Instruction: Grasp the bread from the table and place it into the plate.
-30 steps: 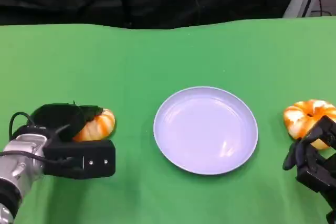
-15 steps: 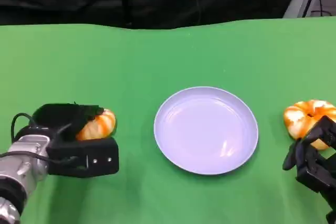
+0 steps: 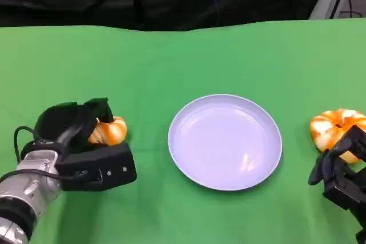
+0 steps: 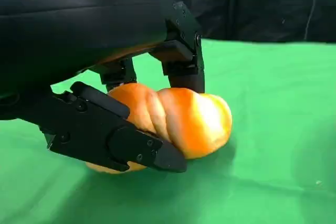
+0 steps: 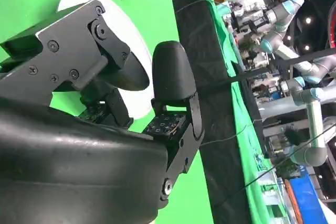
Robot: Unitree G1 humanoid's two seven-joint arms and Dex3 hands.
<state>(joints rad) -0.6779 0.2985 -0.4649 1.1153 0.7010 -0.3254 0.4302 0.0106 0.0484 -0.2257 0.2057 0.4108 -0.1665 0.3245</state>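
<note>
One glazed orange twisted bread roll sits gripped in the left hand beside the unmarked pale round plate, right hand empty, fingers apart.

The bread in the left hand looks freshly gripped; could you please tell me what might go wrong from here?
1. The left hand holds the bread around its middle, one end sticking out, so it might twist or slip out on the way.
2. The plate has a raised rim; a low carry could clip and shove it.
3. The right hand rests by the second bread and could nudge it.
</note>
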